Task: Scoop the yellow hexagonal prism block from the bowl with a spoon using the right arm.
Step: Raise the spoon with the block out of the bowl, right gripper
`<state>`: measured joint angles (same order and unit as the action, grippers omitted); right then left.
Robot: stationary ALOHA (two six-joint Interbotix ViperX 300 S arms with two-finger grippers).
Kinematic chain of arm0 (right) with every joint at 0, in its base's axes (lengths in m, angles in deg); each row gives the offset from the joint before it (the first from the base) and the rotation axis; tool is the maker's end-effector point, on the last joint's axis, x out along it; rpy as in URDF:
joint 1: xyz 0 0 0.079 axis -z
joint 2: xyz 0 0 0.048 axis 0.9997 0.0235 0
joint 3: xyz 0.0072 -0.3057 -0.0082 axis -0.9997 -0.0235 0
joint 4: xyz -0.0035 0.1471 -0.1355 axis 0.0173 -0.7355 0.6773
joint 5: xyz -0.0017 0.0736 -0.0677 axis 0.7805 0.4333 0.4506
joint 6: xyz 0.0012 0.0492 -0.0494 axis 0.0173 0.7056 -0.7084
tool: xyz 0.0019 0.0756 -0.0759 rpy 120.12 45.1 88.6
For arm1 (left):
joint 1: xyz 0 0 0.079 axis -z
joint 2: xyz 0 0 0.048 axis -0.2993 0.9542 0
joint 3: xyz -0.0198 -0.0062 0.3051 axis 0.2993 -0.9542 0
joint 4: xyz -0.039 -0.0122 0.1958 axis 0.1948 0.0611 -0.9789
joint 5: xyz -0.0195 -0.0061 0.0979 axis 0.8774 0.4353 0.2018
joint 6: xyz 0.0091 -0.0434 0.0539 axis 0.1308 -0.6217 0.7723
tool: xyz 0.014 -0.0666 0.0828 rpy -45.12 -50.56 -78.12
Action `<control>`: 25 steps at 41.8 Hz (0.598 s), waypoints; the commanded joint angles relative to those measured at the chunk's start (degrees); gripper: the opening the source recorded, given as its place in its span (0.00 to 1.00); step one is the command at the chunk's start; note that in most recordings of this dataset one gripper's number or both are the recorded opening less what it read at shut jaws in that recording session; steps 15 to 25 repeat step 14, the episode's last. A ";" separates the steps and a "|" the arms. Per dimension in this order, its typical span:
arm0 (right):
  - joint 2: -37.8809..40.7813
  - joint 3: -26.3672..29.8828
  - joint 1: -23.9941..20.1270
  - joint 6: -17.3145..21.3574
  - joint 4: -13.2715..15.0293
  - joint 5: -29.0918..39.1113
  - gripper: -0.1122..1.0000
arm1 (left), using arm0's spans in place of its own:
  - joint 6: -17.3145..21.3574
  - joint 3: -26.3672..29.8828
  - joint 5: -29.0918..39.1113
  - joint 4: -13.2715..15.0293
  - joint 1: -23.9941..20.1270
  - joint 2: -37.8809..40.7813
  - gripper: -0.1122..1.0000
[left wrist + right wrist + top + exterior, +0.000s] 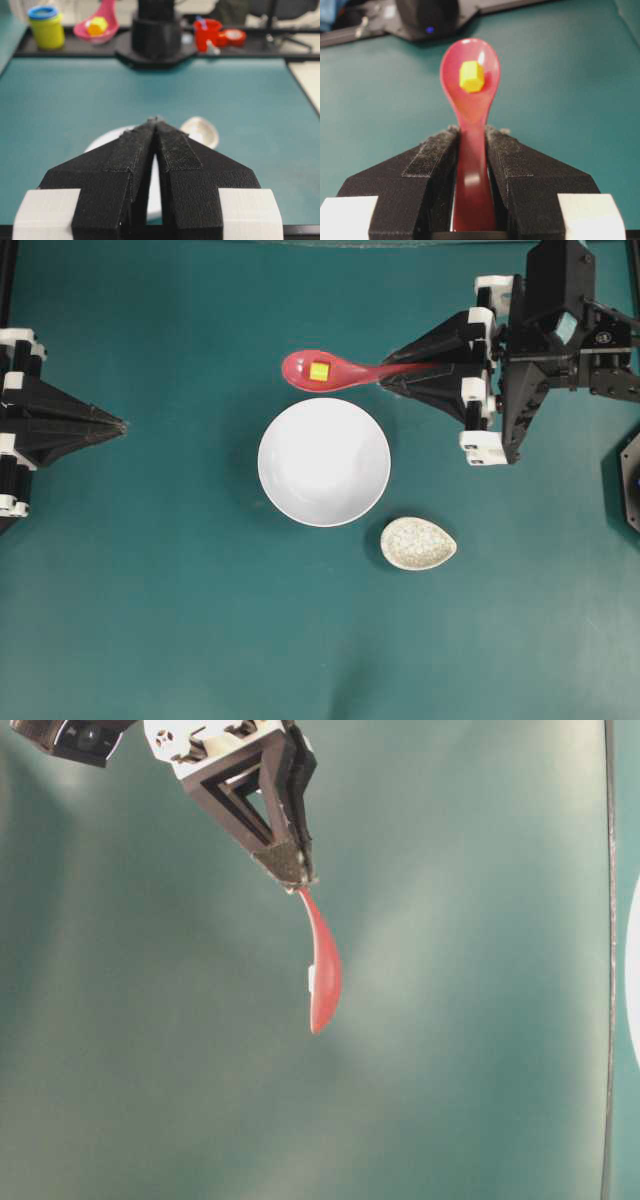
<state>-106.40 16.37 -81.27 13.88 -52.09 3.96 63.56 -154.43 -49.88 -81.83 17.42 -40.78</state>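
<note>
Right gripper clamped on spoon handle; yellow hexagonal prism block sits in scoop, just beyond bowl rim. Left gripper closed, well clear of bowl. No legible writing seen.

The bowl sits mid-counter. Just beyond its far rim hangs the spoon, with the block in its scoop. The spoon rest lies just beside the bowl's near right.
</note>
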 commanded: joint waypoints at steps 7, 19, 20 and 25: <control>-0.79 0.62 -0.09 -0.18 0.00 -0.18 0.31 | 0.00 1.14 -0.79 -0.09 -0.09 0.26 0.10; -0.88 0.53 -0.09 -0.18 0.00 -0.09 0.31 | -0.44 1.23 -0.79 -0.09 0.00 0.18 0.10; -0.88 0.53 -0.09 -0.18 0.00 -0.09 0.31 | -0.44 1.23 -0.79 -0.09 0.00 0.18 0.10; -0.88 0.53 -0.09 -0.18 0.00 -0.09 0.31 | -0.44 1.23 -0.79 -0.09 0.00 0.18 0.10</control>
